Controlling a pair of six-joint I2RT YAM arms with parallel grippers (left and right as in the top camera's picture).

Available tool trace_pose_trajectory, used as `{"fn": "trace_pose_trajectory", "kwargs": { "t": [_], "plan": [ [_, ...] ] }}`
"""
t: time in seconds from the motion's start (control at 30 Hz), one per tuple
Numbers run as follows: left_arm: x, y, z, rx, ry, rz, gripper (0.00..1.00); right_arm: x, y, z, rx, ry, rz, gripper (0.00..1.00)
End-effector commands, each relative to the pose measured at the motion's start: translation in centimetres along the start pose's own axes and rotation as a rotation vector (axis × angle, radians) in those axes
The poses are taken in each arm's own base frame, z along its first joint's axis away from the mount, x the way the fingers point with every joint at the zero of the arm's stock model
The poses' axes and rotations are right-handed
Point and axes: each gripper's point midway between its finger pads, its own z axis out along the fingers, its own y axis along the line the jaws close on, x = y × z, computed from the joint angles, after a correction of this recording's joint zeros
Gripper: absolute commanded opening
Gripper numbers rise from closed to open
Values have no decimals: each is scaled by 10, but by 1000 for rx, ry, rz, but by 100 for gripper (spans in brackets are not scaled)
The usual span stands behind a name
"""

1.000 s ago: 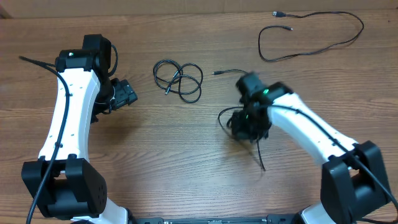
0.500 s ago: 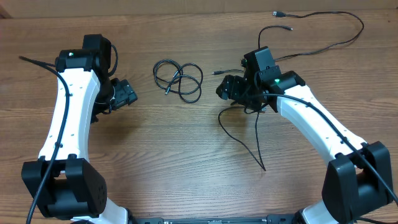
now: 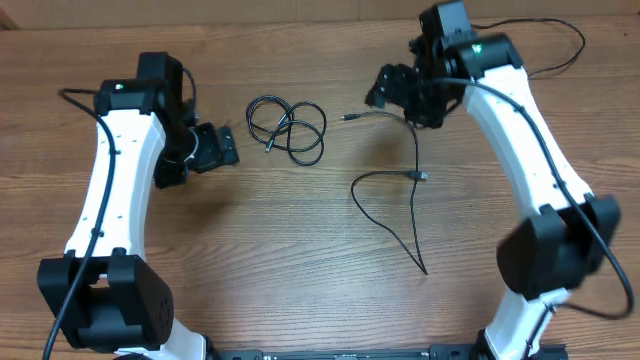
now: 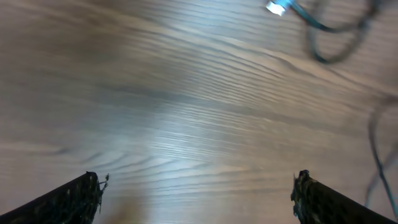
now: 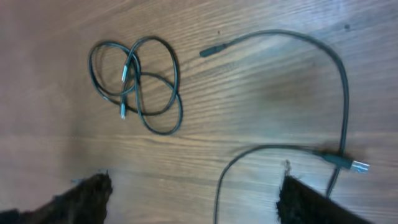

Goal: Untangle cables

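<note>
One cable [image 3: 417, 150] lies loose on the table [image 3: 300, 250] near the coiled bundle [image 3: 287, 127], which is not yet untangled. The left gripper [image 3: 215, 148] and right gripper [image 3: 388, 88] flank the bundle, jaws open and empty.

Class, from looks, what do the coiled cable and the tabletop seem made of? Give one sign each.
Coiled cable: probably plastic or rubber sheath, matte black; bends in soft loops. Tabletop: wood or wood-look laminate; brown grain lines, slight sheen.
</note>
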Motion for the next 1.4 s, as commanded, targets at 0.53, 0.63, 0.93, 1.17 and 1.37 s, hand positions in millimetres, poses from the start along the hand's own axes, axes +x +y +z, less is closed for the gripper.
{"fn": "trace_pose_trajectory", "kwargs": {
  "t": [0.53,0.63,0.93,1.17,1.37],
  "plan": [
    [35,-62,20,11,56,306,100,-62,0,83,37,-194,156,91],
    [39,-59,28,6,73,300,100,-65,-10,98,77,-209,221,86],
    [47,-52,45,-3,101,295,100,-55,-34,145,126,-151,377,74],
    [45,-53,45,-1,94,297,100,-50,-45,160,157,-128,411,73],
    [45,-53,45,-1,94,297,100,-51,-53,170,184,-138,413,69]
  ]
}}
